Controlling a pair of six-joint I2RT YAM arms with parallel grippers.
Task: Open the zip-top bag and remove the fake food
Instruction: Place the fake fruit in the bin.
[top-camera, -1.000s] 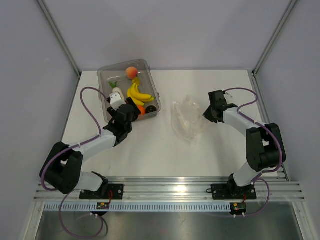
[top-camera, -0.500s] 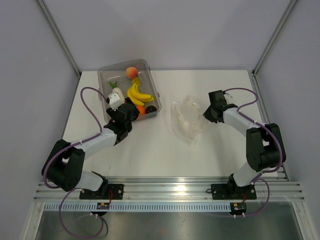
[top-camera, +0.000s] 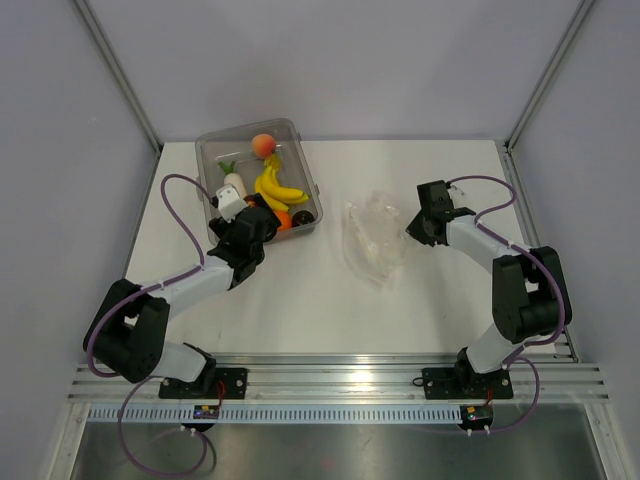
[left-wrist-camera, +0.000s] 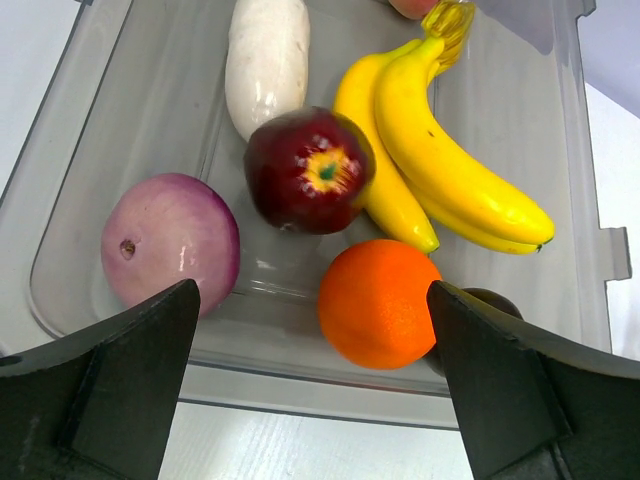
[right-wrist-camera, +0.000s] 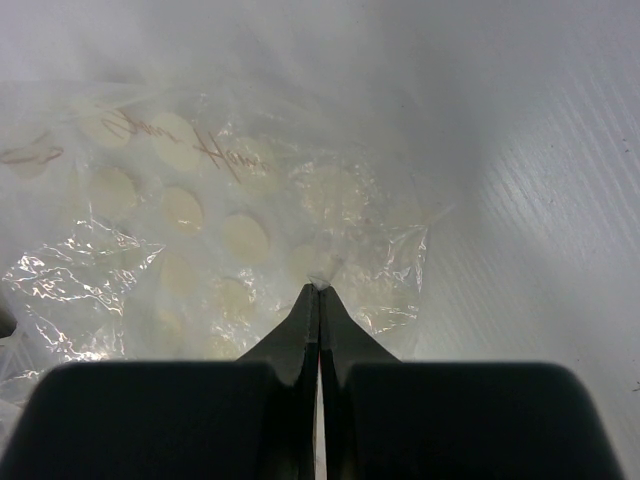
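All fake food (left-wrist-camera: 310, 170) lay in the tub (left-wrist-camera: 150, 90) as the left gripper (left-wrist-camera: 312, 330) spread wider above it, the right gripper (right-wrist-camera: 319, 290) pinching the seemingly empty zip-top bag (right-wrist-camera: 180, 200).

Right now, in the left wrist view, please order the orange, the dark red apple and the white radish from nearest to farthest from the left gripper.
1. The orange, against the near wall of the tub, closest to the open left gripper.
2. The dark red apple, in the middle.
3. The white radish, farthest from the left gripper.
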